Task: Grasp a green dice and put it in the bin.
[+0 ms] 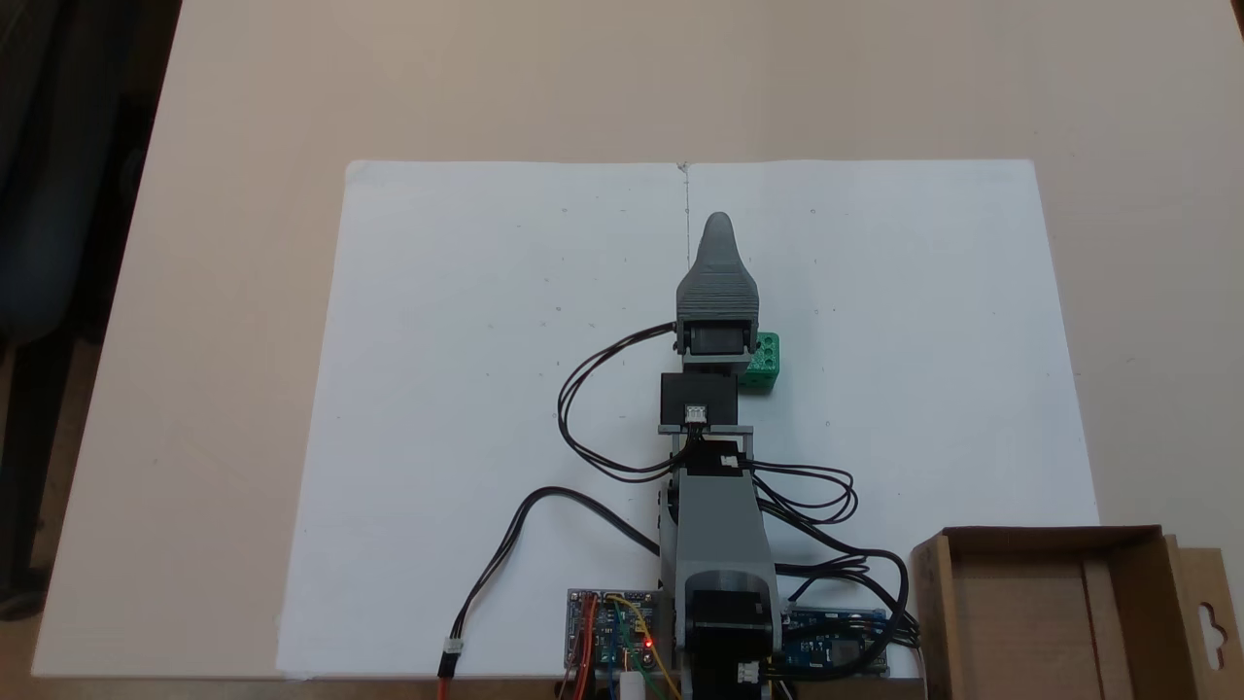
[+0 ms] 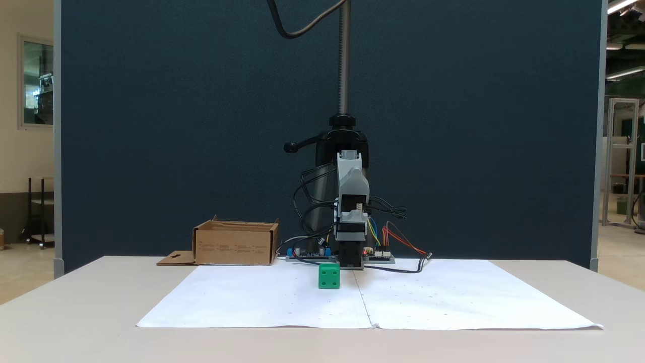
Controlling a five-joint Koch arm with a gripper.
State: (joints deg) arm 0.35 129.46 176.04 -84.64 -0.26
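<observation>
Fixed views: arm stretched past the dice, nothing held yet

Fixed views are showing us the gripper (image 1: 719,228) reaching out high above the seam of the white paper sheets (image 1: 486,389). From above, its jaws are stacking one over the other into a single grey ribbed wedge, so we cannot tell how wide they stand. We are judging the arm to be lined up on the centre line rather than on its target, since nothing sits between the jaws.

We are seeing the green dice (image 1: 763,362) resting on the paper just beside the wrist, to the right from above and behind the tip; the front camera is placing the dice (image 2: 329,276) left of the arm. It is looking like hard, glossy plastic with sharp edges and sunken pips, easy to pinch on flat faces.

We are finding the bin (image 1: 1045,603) well apart near the arm's base, a matte brown cardboard box, open-topped, its flap lying outward, presumably to keep the mouth free for dropping
</observation>
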